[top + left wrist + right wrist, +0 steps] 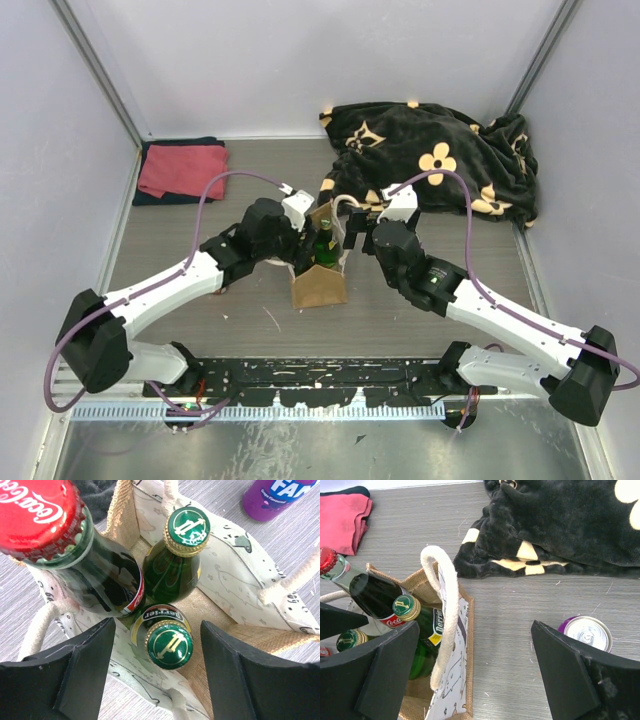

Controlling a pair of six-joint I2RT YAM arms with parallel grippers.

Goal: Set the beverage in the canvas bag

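Observation:
The canvas bag [318, 283] stands upright mid-table, with white rope handles [445, 610] and a printed lining [235, 565]. Three bottles stand inside it: a red-capped Coca-Cola bottle [37, 515] and two green Perrier bottles [186, 530]. The nearer Perrier, the beverage [169, 644], sits in the bag between the fingers of my left gripper [157, 635]. That gripper is open, with a gap on both sides of the cap. My right gripper [475, 630] hangs wide open over the bag's right rim, holding nothing.
A purple soda can [585, 632] stands on the table right of the bag, beside my right finger. A black flowered blanket [440, 160] lies at the back right. A folded red cloth [182, 170] lies at the back left.

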